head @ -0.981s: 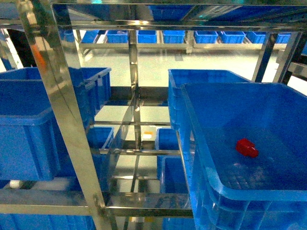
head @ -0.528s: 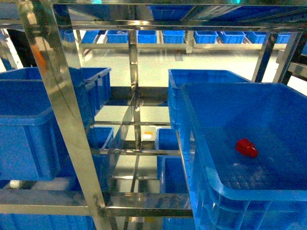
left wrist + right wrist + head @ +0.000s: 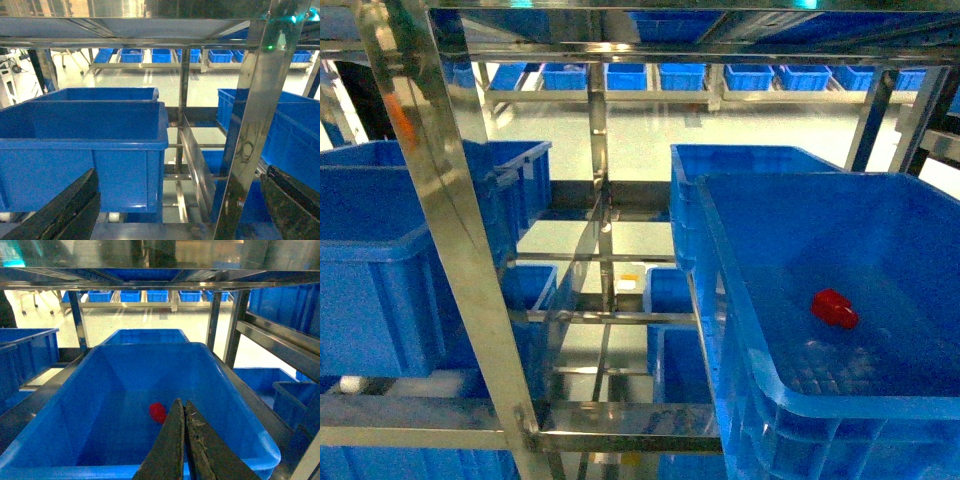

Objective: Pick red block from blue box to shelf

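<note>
One red block (image 3: 834, 308) is lying on the floor of a large dark blue crate (image 3: 750, 270) at the lower right of the head picture, a little left of the middle of the crate floor and well apart from every wall. In the right wrist picture the same block (image 3: 157, 412) is showing near the centre, on the floor of the crate (image 3: 75, 405), just above the tips of the right gripper (image 3: 184, 412). The two dark fingers of this gripper are pressing together with no gap between them and nothing is between them. The tips are hanging over the crate and are not touching the block, as far as this view lets me judge.

The left gripper (image 3: 175, 200) is standing wide apart: one dark finger (image 3: 65, 210) is filling the lower left corner of the left wrist picture and the other is at the lower right corner, with only air between them. In front of it another dark blue crate (image 3: 85, 135) is sitting on the shelf (image 3: 252, 110), whose shiny steel upright is crossing the right half of that picture.

In the head picture the shelf (image 3: 440, 200) is running as a bright upright from the upper left downward, with rails across the middle. More blue crates (image 3: 380, 260) are standing at the left.
</note>
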Tool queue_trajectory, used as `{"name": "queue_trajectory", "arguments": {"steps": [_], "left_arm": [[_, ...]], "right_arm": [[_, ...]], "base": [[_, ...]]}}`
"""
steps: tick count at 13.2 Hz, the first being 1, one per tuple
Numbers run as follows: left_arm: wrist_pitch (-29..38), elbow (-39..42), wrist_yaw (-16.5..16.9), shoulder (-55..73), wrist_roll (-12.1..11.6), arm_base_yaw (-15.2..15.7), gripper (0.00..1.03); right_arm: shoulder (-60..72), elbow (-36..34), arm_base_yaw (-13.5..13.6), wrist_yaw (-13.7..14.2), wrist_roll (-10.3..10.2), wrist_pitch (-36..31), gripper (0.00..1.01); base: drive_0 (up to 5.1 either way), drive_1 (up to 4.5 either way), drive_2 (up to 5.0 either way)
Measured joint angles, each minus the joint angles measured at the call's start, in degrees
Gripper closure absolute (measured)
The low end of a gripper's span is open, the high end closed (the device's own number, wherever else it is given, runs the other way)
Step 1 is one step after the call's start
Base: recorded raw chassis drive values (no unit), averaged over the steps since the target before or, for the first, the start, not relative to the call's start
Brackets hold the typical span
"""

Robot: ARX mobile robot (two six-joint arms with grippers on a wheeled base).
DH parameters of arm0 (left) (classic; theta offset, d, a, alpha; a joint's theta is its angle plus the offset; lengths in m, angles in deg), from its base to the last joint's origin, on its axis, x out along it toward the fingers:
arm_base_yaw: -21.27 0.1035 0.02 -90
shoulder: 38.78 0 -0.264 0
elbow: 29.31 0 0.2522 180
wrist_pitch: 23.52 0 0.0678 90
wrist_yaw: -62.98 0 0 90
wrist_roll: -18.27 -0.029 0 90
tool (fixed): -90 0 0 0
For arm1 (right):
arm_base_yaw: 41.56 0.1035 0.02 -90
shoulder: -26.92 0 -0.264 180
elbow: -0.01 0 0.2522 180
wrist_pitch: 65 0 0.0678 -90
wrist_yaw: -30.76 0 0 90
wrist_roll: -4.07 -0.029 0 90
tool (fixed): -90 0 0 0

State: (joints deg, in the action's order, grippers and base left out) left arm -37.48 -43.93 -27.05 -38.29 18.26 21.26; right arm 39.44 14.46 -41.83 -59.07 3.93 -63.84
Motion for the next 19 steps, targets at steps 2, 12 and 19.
{"name": "queue_trajectory", "arguments": {"steps": [2, 12, 19], "left_arm": [[0.0, 0.0, 0.0, 0.0, 0.0, 0.0, 0.05], [0.0, 0.0, 0.0, 0.0, 0.0, 0.0, 0.05], [0.0, 0.0, 0.0, 0.0, 0.0, 0.0, 0.05]], "right_arm": [[-1.9, 0.0, 0.0, 0.0, 0.0, 1.9, 1.0], [-12.2, 0.0, 0.0, -0.2, 0.0, 12.8, 0.76], [-12.2, 0.0, 0.0, -0.2, 0.0, 12.8, 0.03]], "base": [[0.0, 0.0, 0.0], [0.0, 0.0, 0.0], [0.0, 0.0, 0.0]]}}
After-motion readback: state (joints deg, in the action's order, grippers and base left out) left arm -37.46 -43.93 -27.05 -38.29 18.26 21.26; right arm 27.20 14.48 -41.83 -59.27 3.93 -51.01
